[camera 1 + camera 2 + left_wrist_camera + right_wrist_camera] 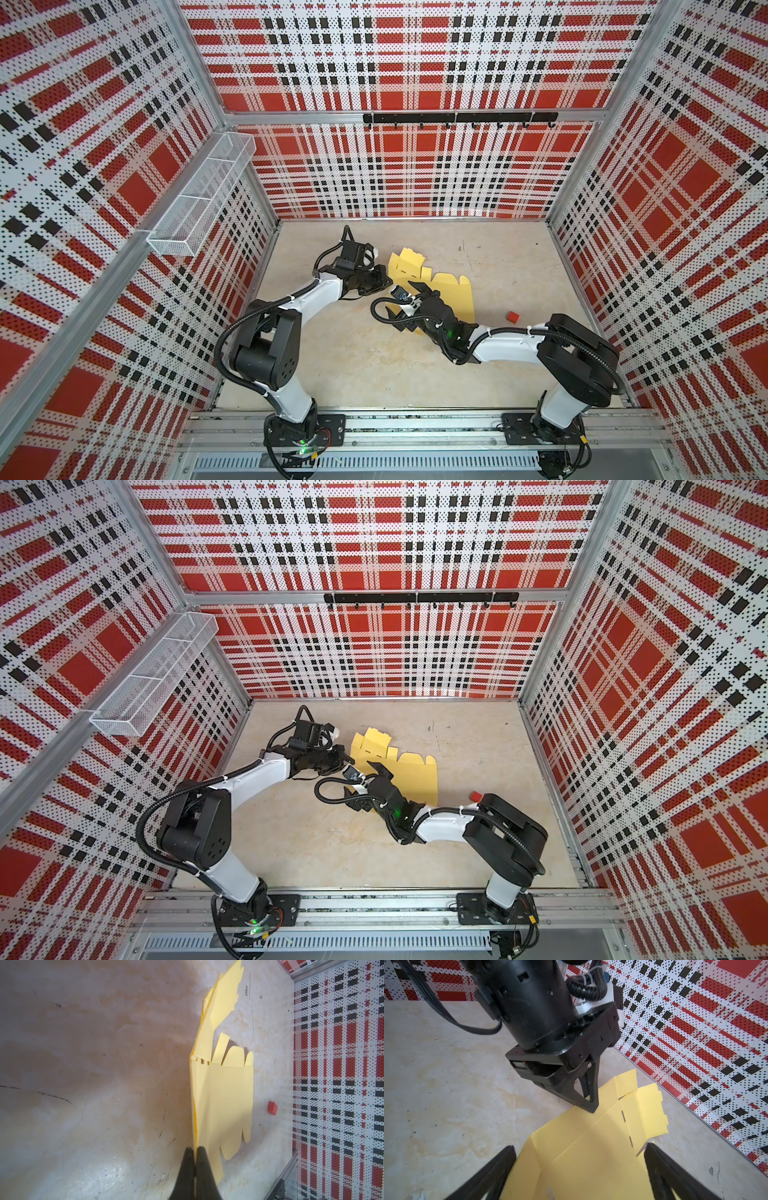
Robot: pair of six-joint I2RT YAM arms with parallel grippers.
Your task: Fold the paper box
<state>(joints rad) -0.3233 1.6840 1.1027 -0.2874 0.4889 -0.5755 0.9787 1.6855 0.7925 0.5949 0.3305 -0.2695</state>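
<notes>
Centrally, the paper box (453, 291) lies as a partly creased die-cut sheet on the table (353, 357), a little toward 12 o'clock of the table's middle in both top views. Its long axis runs from about 10 o'clock to 4 o'clock, with the slotted, tabbed panel at the 10 o'clock end tilted up and the broad panel at the 4 o'clock end lying flat. The left gripper (196, 1152), reaching in from 9 o'clock, has its fingers pressed together on the sheet's 9 o'clock edge, which stands lifted off the table in the left wrist view. The right gripper (579, 1148) comes in from 4 o'clock and points toward 10 o'clock. Its fingers are spread wide, one to either side of the flat panel; whether they touch the card cannot be told. From those spread fingers the unfolded card extends ahead toward 10 o'clock, so the right arm, the free one, is judged the nearer to the flat panel and its creases. A small red cube (513, 317) sits apart on the table at 4 o'clock of the sheet. As to containers, the box has no closed walls yet and holds nothing, and the wire basket (199, 195) on the wall toward 10 o'clock shows three compartments with nothing visible in them.
</notes>
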